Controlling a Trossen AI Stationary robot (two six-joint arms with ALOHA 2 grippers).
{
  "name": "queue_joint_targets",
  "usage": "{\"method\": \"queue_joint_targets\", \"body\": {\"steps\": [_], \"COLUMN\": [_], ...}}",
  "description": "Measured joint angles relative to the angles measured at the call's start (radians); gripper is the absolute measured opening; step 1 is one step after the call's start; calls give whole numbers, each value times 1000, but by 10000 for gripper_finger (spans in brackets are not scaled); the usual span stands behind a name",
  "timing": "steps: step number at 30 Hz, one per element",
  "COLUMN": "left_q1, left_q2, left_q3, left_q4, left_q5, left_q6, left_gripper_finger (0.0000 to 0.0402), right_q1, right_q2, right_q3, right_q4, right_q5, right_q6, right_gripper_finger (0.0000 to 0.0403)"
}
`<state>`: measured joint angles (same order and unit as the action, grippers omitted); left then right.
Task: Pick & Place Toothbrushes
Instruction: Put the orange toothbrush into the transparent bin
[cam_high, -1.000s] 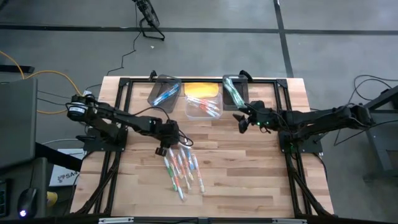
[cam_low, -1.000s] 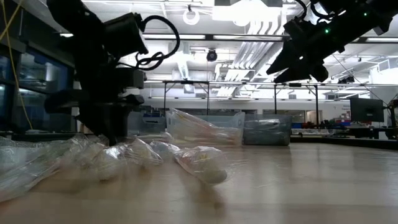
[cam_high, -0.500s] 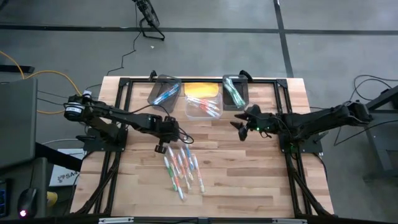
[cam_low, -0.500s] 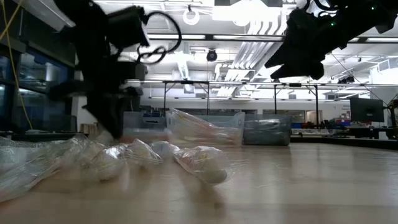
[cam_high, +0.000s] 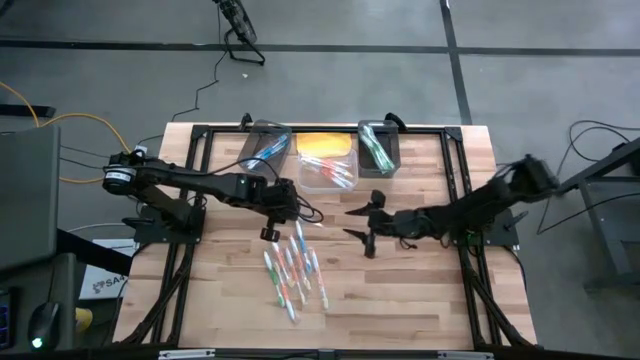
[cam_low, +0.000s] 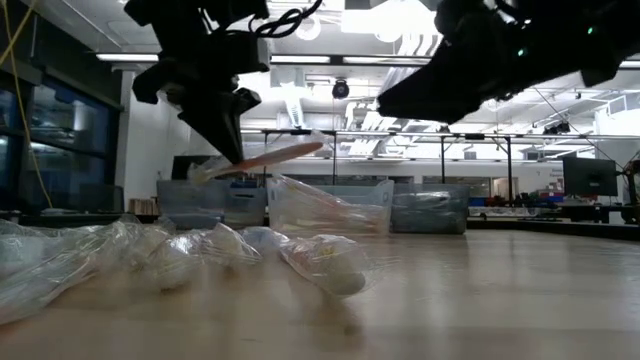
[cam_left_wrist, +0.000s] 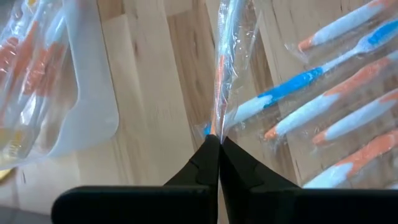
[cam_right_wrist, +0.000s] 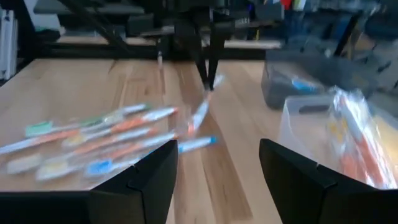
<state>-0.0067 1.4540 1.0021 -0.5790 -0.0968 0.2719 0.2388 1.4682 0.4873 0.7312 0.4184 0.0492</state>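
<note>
Several wrapped toothbrushes (cam_high: 292, 272) lie in a loose pile on the wooden table, near its middle. My left gripper (cam_low: 234, 158) hangs above the pile's far end, shut on one wrapped toothbrush (cam_low: 272, 154) with an orange handle. My right gripper (cam_high: 360, 226) stands open to the right of the pile, fingers pointing toward it with nothing between them. In the right wrist view the pile (cam_right_wrist: 106, 144) lies ahead of the open fingers, and the left gripper (cam_right_wrist: 208, 79) shows beyond with the toothbrush (cam_right_wrist: 199, 113) below it. My left gripper pinches the toothbrush in its clear wrapper (cam_left_wrist: 219, 118) between its two shut fingertips. The fingers slant down from above. The toothbrush is lifted clear of the pile and lies nearly level, its right end a little higher (cam_low: 312, 147).
Three bins stand in a row at the table's far edge: a dark one with blue brushes (cam_high: 262, 148), a clear one with orange brushes (cam_high: 328, 166), a dark one with green brushes (cam_high: 378, 148). Bare wood lies right of the pile.
My left gripper has risen from the pile's far end with one toothbrush, which now hangs clear of the others. My right gripper has swung from beside the green bin toward the table's middle and near side, sinking and rolling, its fingers still apart.
</note>
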Motion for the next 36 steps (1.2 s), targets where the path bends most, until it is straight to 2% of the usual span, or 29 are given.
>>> {"method": "queue_joint_targets", "body": {"steps": [4, 7, 14, 16, 21, 26, 36], "left_q1": [0, 0, 0, 0, 0, 0, 0], "left_q2": [0, 0, 0, 0, 0, 0, 0], "left_q3": [2, 2, 3, 3, 3, 3, 3], "left_q4": [0, 0, 0, 0, 0, 0, -1], "left_q5": [0, 0, 0, 0, 0, 0, 0], "left_q6": [0, -7, -8, -12, -14, -14, -14], "left_gripper_finger": [0, 0, 0, 0, 0, 0, 0], "right_q1": [-1, -1, -4, -5, -18, -22, -25], "right_q2": [132, 211, 378, 401, 406, 406, 406], "right_q3": [2, 38, 207, 248, 291, 296, 295], "right_q4": [190, 240, 218, 185, 94, 79, 34], "right_q5": [-2, -6, -3, 36, 51, 54, 54], "right_q6": [-57, -97, -205, -215, -223, -231, -230], "right_gripper_finger": [219, 219, 219, 219, 214, 173, 51]}}
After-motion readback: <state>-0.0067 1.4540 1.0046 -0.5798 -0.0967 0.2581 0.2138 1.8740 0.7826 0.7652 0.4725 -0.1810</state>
